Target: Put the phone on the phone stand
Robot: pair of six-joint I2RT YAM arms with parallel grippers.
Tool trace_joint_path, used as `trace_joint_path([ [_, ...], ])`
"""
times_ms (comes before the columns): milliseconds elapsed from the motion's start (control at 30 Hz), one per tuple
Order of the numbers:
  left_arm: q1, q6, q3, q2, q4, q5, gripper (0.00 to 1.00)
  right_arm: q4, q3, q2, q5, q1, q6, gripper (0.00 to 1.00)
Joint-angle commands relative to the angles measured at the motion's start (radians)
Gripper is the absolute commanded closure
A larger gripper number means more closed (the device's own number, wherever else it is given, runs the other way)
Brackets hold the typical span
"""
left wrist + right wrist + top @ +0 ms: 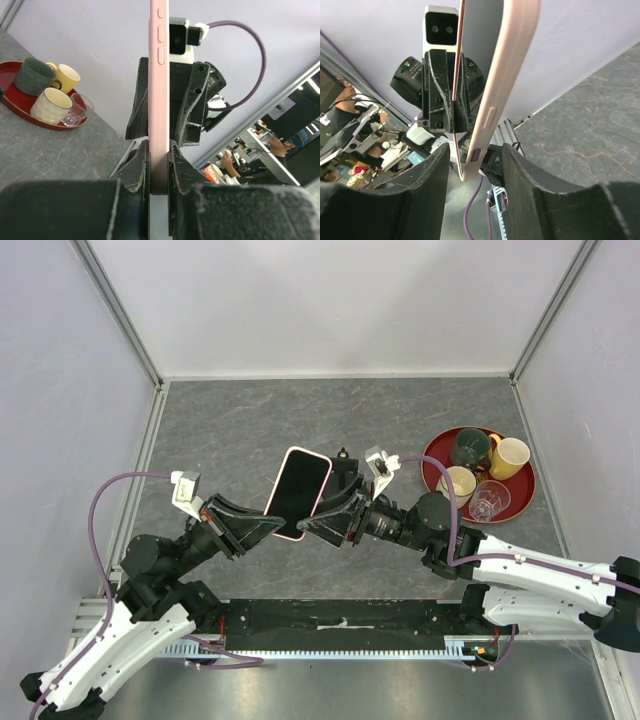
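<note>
The phone (298,490), in a pink case with its black screen up, is held in the air above the middle of the table. My left gripper (266,524) is shut on its near lower edge. In the left wrist view the jaws clamp the phone (159,100) edge-on, with the left gripper (159,167) tight on both faces. My right gripper (336,506) is open at the phone's right side. In the right wrist view the phone (500,75) hangs between the spread fingers of the right gripper (476,150) and touches neither. The phone stand is partly hidden behind my right gripper.
A red round tray (522,496) at the right holds a dark green mug (468,448), a yellow mug (508,457), a cream cup (458,484) and a clear glass (490,500). It also shows in the left wrist view (10,97). Walls enclose the grey table on three sides.
</note>
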Motion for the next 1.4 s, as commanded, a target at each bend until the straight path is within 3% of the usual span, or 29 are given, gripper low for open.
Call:
trace_joint_path([
  [0, 0.002, -0.091, -0.008, -0.007, 0.193, 0.019, 0.98, 0.223, -0.023, 0.009, -0.077, 0.003, 0.046, 0.50],
  [167, 0.000, -0.138, -0.054, -0.004, 0.259, 0.020, 0.98, 0.334, -0.047, 0.040, -0.097, 0.003, 0.072, 0.68],
  [267, 0.002, -0.146, -0.062, -0.010, 0.256, 0.017, 0.98, 0.357, -0.037, 0.056, -0.100, 0.001, 0.075, 0.72],
  [300, 0.002, -0.148, -0.060, -0.013, 0.256, 0.016, 0.98, 0.353, -0.030, 0.067, -0.108, 0.003, 0.072, 0.77],
  [333, 0.000, -0.151, -0.060, -0.017, 0.253, 0.011, 0.98, 0.339, -0.024, 0.070, -0.114, 0.003, 0.066, 0.94],
  [367, 0.000, -0.140, -0.047, -0.019, 0.210, 0.002, 0.95, 0.310, -0.007, 0.069, -0.117, 0.001, 0.037, 1.00],
  [400, 0.000, -0.123, -0.027, -0.021, 0.158, -0.004, 0.84, 0.216, 0.000, 0.061, -0.109, 0.003, 0.015, 1.00],
  [433, 0.002, -0.102, 0.001, -0.022, 0.097, -0.010, 0.53, 0.163, 0.010, 0.050, -0.102, 0.003, -0.011, 1.00],
  [533, 0.002, 0.048, 0.195, -0.004, -0.205, -0.023, 0.21, -0.021, 0.034, -0.008, -0.114, -0.002, -0.124, 1.00],
  [567, 0.002, 0.137, 0.244, 0.034, -0.282, -0.027, 0.17, -0.066, 0.058, -0.023, -0.140, -0.003, -0.146, 1.00],
  [600, 0.000, 0.180, 0.298, 0.059, -0.436, -0.029, 0.15, -0.134, 0.074, -0.025, -0.222, -0.008, -0.181, 1.00],
  [633, 0.000, 0.220, 0.394, 0.094, -0.492, -0.021, 0.14, -0.162, 0.089, -0.023, -0.259, -0.006, -0.195, 1.00],
  [800, 0.002, 0.375, 0.613, 0.384, -0.724, 0.287, 0.13, -0.314, 0.180, -0.006, -0.402, -0.008, -0.266, 1.00],
  [933, 0.002, 0.424, 0.674, 0.453, -0.735, 0.402, 0.21, -0.422, 0.246, 0.009, -0.430, -0.008, -0.333, 1.00],
  [1033, 0.000, 0.444, 0.678, 0.485, -0.741, 0.443, 0.21, -0.437, 0.261, 0.000, -0.448, -0.006, -0.345, 1.00],
  [1200, 0.000, 0.452, 0.691, 0.496, -0.763, 0.387, 0.19, -0.512, 0.263, -0.031, -0.424, -0.008, -0.378, 1.00],
  [1367, 0.000, 0.438, 0.693, 0.470, -0.781, 0.223, 0.15, -0.523, 0.257, -0.060, -0.427, -0.006, -0.378, 1.00],
])
